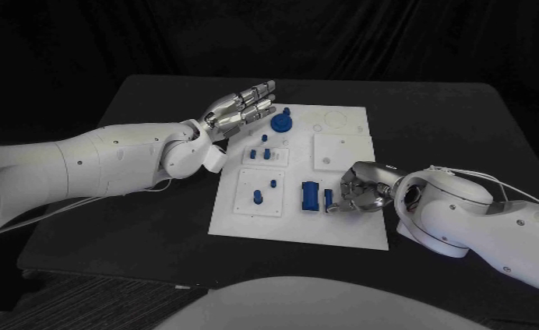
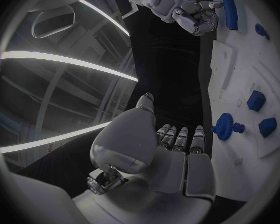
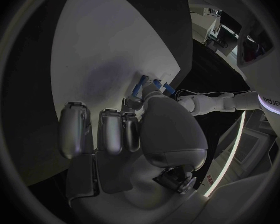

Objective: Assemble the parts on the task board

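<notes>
White task board (image 1: pixel 348 229) at the centre of the black table (image 1: pixel 146 104), bearing blue parts: a tall block (image 1: pixel 309 194) in a near recess, a thin piece (image 1: pixel 329 197) just beside it, a small peg (image 1: pixel 257 197) to one side, and a round geared part (image 1: pixel 282 122) at the far edge. Right hand (image 1: pixel 361 188) at the thin piece, fingers curled shut; whether it grips cannot be told. Left hand (image 1: pixel 238 110) beside the geared part, fingers extended together, holding nothing.

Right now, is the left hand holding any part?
No. In the head view the left hand hovers flat with fingers extended beside the round blue part, gripping nothing.
</notes>
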You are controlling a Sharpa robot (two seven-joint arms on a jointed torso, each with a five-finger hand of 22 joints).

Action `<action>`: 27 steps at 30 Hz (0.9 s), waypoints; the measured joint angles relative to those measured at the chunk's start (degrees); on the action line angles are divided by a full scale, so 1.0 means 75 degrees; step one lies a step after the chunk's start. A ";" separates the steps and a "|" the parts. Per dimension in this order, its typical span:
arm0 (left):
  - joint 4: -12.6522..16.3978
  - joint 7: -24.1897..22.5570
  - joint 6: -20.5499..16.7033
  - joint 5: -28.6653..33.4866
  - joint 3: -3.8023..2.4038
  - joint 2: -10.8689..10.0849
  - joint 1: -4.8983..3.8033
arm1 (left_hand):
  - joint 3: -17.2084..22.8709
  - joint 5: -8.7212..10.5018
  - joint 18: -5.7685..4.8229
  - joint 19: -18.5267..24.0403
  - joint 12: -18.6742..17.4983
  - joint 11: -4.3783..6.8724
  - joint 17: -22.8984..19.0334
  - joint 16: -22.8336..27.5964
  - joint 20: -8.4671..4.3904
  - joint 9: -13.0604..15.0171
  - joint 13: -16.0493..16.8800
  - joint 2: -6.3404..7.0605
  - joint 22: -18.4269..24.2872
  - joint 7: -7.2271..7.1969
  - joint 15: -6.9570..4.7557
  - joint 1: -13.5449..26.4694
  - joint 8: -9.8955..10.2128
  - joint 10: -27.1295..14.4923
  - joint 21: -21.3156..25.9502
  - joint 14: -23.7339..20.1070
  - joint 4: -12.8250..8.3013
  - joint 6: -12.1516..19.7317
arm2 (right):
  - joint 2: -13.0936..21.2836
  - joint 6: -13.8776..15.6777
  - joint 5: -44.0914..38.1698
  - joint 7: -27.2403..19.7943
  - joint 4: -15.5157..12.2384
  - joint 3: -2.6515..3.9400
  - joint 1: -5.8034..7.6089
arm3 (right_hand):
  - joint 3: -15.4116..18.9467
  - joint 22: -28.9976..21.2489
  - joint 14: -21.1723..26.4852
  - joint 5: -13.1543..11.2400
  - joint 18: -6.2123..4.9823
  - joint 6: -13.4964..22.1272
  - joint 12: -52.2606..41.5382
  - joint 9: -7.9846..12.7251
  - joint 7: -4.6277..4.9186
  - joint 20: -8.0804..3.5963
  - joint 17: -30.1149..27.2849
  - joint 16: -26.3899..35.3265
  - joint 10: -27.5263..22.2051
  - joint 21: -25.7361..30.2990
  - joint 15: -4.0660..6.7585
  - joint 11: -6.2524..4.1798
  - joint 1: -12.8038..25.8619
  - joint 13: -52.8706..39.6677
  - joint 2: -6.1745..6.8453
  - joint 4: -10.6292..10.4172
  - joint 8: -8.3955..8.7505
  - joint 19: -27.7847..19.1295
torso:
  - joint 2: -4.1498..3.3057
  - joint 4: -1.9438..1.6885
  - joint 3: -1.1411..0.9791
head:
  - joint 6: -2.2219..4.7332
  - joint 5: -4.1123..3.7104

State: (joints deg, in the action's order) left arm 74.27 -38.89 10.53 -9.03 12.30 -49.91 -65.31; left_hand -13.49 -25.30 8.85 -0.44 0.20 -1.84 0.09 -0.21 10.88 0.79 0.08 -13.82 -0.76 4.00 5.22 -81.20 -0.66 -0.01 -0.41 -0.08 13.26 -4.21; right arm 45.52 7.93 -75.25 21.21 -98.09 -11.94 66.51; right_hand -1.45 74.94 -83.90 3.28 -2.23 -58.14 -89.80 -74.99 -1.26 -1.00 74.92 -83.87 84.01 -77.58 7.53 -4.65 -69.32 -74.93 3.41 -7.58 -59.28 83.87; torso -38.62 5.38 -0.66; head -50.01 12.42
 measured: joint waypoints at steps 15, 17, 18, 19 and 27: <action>-0.0002 0.0000 0.0018 0.0000 0.0000 0.0009 0.0013 | 0.0000 -0.0030 0.0000 0.0000 0.0000 0.0000 -0.0002 0.0000 0.0000 -0.0001 0.0001 0.0000 0.0000 0.0000 0.0000 0.0000 0.0000 0.0000 0.0000 0.0000 0.0000 0.0000 | 0.0045 0.0112 -0.0006 0.0037 0.0016 0.0001 -0.0023 | -0.0018 -0.0002 0.0000 -0.0001 0.0000 0.0097 0.0000 0.0000 0.0016 -0.0002 -0.0001 0.0000 0.0000 0.0031 0.0000 0.0001 -0.0058 0.0001 -0.0041 0.0019 0.0117 -0.0002 | 0.0000 -0.0001 -0.0003 | 0.0000 -0.0005; 0.0000 0.0000 0.0019 0.0000 0.0000 0.0008 0.0018 | 0.0000 -0.0030 0.0001 0.0000 0.0000 0.0000 -0.0003 0.0000 0.0000 -0.0001 0.0001 0.0000 0.0000 0.0000 0.0000 0.0000 0.0000 0.0000 0.0000 0.0000 0.0000 0.0000 | 0.0106 0.0243 -0.0008 0.0012 -0.0011 0.0000 -0.0023 | 0.0029 -0.0002 0.0000 0.0000 0.0000 0.0134 0.0000 -0.0001 0.0034 -0.0002 -0.0001 0.0000 0.0000 0.0031 0.0000 0.0001 -0.0051 0.0001 -0.0034 -0.0079 0.0181 -0.0003 | -0.0001 0.0000 -0.0003 | 0.0000 -0.0005; 0.0003 0.0000 0.0020 0.0000 0.0000 0.0007 0.0020 | 0.0000 -0.0030 0.0001 0.0000 0.0000 0.0000 -0.0004 0.0000 0.0000 -0.0001 0.0002 0.0000 0.0000 0.0000 0.0000 0.0000 0.0000 0.0000 0.0000 0.0000 0.0001 0.0000 | 0.0142 0.0316 -0.0008 -0.0008 -0.0032 0.0000 -0.0023 | 0.0045 -0.0002 0.0000 -0.0001 0.0000 0.0199 0.0000 0.0000 0.0029 -0.0002 -0.0001 0.0000 0.0000 0.0031 0.0000 0.0001 0.0011 0.0001 0.0029 -0.0159 0.0251 -0.0003 | -0.0001 0.0003 -0.0003 | 0.0000 -0.0006; 0.0005 0.0000 0.0021 0.0000 0.0000 0.0004 0.0021 | 0.0002 -0.0029 0.0001 0.0000 0.0000 -0.0012 -0.0004 0.0000 0.0000 -0.0001 0.0002 0.0000 0.0000 0.0000 0.0000 0.0000 0.0000 0.0012 0.0000 0.0000 -0.0001 0.0000 | 0.0186 0.0397 -0.0009 -0.0030 -0.0055 0.0000 -0.0023 | 0.0067 -0.0002 0.0000 0.0000 0.0000 0.0278 0.0000 0.0002 0.0028 -0.0002 -0.0001 0.0000 0.0000 0.0031 0.0000 0.0001 0.0078 0.0001 0.0095 -0.0264 0.0342 -0.0003 | -0.0002 0.0003 -0.0003 | 0.0000 -0.0007; -0.0023 0.0000 0.0019 0.0000 0.0000 -0.0003 0.0033 | 0.0020 0.0026 0.0001 0.0000 0.0000 -0.0051 -0.0006 0.0000 0.0000 0.0018 -0.0001 0.0000 0.0000 -0.0028 0.0000 0.0000 -0.0017 -0.0004 0.0000 0.0000 -0.0020 -0.0084 | 0.0780 0.1365 0.0194 -0.0487 -0.0304 -0.0011 0.0245 | 0.0077 -0.0003 0.0000 -0.0030 -0.0010 0.0809 0.0000 0.0311 0.0017 -0.0002 -0.0197 0.0262 -0.0001 0.0343 0.0000 0.0001 0.0494 0.0002 0.0405 -0.1174 0.1229 -0.0003 | 0.0009 0.0007 -0.0002 | 0.0000 -0.0056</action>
State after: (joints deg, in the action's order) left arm 74.09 -38.89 10.67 -9.03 12.29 -49.93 -65.06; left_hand -13.34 -25.11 8.86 -0.44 0.20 -2.23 0.05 -0.21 10.88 0.92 0.08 -13.82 -0.76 3.79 5.22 -81.20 -0.79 -0.04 -0.41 -0.08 13.12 -4.84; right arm 51.37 18.16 -73.79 17.56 -100.37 -12.02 68.34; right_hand -0.87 74.92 -83.90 3.05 -2.31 -52.08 -89.80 -72.66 -1.13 -1.02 73.44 -81.90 84.00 -75.01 7.53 -4.64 -65.62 -74.92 6.44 -16.38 -50.07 83.85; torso -38.55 5.43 -0.68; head -50.01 12.00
